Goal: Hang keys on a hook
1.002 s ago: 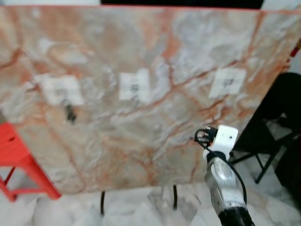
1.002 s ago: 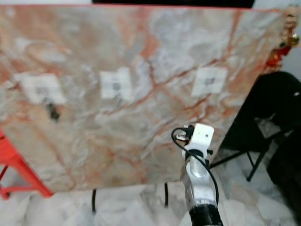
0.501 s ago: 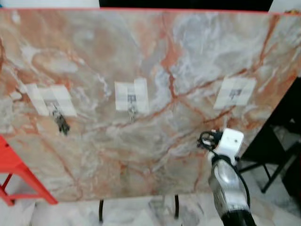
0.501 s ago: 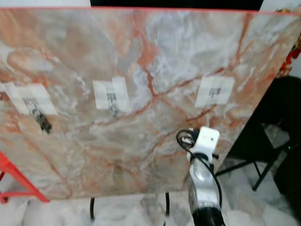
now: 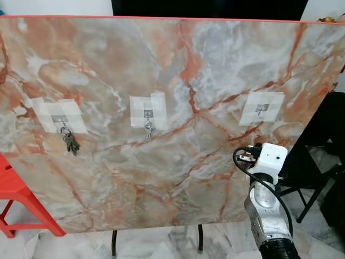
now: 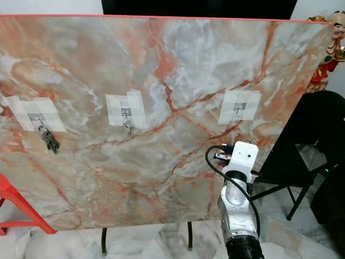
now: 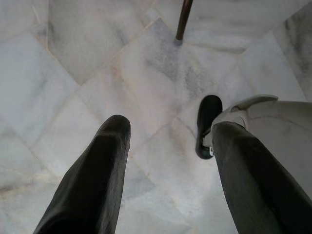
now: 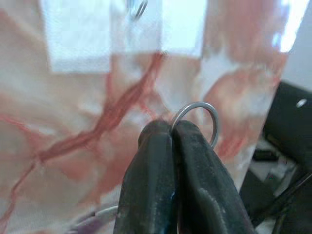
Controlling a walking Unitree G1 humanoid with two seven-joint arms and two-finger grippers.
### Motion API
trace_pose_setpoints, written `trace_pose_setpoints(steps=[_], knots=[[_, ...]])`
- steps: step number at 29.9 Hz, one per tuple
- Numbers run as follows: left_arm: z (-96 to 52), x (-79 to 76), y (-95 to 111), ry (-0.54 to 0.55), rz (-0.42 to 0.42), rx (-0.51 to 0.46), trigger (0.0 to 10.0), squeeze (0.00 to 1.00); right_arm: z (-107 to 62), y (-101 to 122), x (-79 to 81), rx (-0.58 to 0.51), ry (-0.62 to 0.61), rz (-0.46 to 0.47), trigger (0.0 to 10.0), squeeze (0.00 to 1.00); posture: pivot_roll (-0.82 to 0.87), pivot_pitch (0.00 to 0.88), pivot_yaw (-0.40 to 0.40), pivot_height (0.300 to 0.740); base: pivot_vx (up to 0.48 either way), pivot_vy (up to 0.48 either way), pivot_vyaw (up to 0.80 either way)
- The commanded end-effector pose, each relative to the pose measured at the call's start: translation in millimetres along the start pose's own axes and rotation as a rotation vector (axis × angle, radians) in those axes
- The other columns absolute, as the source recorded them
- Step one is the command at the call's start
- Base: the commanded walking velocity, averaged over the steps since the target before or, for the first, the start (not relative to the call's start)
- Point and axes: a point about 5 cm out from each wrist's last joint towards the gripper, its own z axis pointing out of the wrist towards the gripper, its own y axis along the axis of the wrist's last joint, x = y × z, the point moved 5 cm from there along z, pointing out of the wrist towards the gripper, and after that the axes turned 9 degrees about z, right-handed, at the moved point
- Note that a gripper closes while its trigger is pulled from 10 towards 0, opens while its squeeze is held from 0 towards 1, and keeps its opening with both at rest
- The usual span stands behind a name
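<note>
An upright marble board [image 5: 161,65] carries three small hooks on white tape patches. A bunch of keys [image 5: 70,142] hangs from the left hook [image 5: 60,120]. The middle hook [image 5: 148,114] holds a small bunch of silver keys. Nothing hangs on the right hook [image 5: 261,110]. My right arm [image 5: 268,162] is raised in front of the board, below the right hook. In the right wrist view my right gripper [image 8: 171,127] is shut on a thin metal key ring [image 8: 207,114], close to the board. My left gripper [image 7: 165,129] hangs open over the floor.
A red stool [image 5: 16,199] stands at the board's lower left. A black folding chair [image 5: 318,156] sits to the right, with a figurine [image 6: 331,43] above it. The board's thin dark legs [image 5: 114,243] stand on pale marble floor tiles [image 7: 87,58].
The camera has shifted and the blur has cleared, so hooks and keys now read sharply. My right arm stays raised below the right hook, slightly nearer to it.
</note>
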Motion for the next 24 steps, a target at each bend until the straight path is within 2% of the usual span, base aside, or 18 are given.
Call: trace_pose_setpoints(steps=[1, 14, 17, 19, 24], knots=[[-0.7, -2.1, -5, -0.003, 0.008, 0.019, 10.0, 0.0, 7.6, 23, -7.7, -0.089, -0.025, -0.019, 10.0, 0.0, 0.1, 0.0, -0.064, 0.729, 0.0, 0.0, 0.0], [-1.2, 16.4, -4, 0.017, -0.001, 0.016, 10.0, 0.0, 13.4, 43, -6.9, -0.168, -0.006, -0.099, 10.0, 0.0, 0.1, 0.0, -0.066, 0.729, 0.0, 0.0, 0.0], [-1.8, 15.3, -6, 0.017, 0.001, 0.018, 10.0, 0.0, 13.2, 44, -2.4, -0.17, 0.017, -0.109, 10.0, 0.0, 0.1, 0.0, -0.066, 0.729, 0.0, 0.0, 0.0], [-1.7, 9.4, -6, 0.012, 0.002, 0.018, 10.0, 0.0, 12.5, 46, 3.3, -0.188, 0.045, -0.139, 10.0, 0.0, 0.1, 0.0, -0.067, 0.729, 0.0, 0.0, 0.0], [-0.3, -0.2, -3, 0.001, 0.005, 0.013, 10.0, 0.0, 12.6, 46, 7.2, -0.189, 0.053, -0.132, 10.0, 0.0, 0.1, 0.0, -0.067, 0.729, 0.0, 0.0, 0.0]])
